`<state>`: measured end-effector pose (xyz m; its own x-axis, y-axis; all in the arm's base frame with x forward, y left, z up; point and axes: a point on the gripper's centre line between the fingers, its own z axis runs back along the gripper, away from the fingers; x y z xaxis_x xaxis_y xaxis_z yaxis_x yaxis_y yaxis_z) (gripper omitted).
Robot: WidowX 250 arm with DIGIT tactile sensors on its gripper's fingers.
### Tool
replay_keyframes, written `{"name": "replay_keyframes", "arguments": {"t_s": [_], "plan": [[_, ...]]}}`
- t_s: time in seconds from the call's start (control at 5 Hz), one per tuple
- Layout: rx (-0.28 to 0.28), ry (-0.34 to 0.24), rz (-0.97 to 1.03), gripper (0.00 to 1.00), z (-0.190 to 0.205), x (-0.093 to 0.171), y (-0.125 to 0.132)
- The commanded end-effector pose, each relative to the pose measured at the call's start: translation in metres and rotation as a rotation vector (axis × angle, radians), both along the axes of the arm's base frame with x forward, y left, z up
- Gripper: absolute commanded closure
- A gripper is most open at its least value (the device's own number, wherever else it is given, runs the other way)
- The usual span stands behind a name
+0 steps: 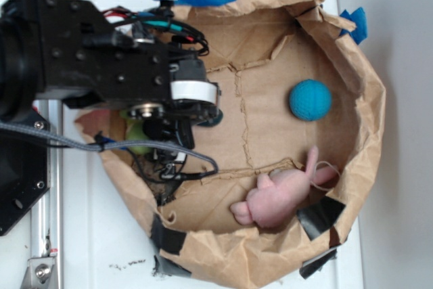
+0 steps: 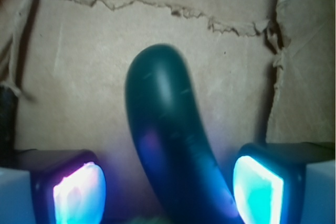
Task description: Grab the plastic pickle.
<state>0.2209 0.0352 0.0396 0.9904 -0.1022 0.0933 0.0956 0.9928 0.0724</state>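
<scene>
Gripper [image 2: 168, 192] is open with the plastic pickle [image 2: 168, 140] lying between its pads, so I should squeeze slowly around its middle.

Lab bench: white table [image 1: 101, 235]; taped brown-paper bin [image 1: 352, 65]; toys

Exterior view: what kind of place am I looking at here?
Probably a robot test bench: a taped paper bin on a white table holds toys, namely a blue ball and pink plush.
</scene>
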Motion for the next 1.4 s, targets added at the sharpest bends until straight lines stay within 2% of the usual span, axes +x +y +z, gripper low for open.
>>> {"name": "replay_keyframes", "arguments": {"t_s": [0.0, 0.4, 0.6, 0.8, 1.0, 1.2], "plan": [[0.008, -0.033, -0.004, 0.0, 0.008, 0.019, -0.007], [0.037, -0.045, 0.027, 0.0, 0.0, 0.036, -0.013], [0.021, -0.06, 0.033, 1.0, -0.002, 0.039, -0.013], [0.013, -0.063, 0.031, 1.0, -0.001, 0.041, -0.011], [0.005, -0.066, 0.029, 1.0, 0.002, 0.026, -0.007], [0.003, -0.068, 0.032, 1.0, 0.003, 0.027, -0.007]]}}
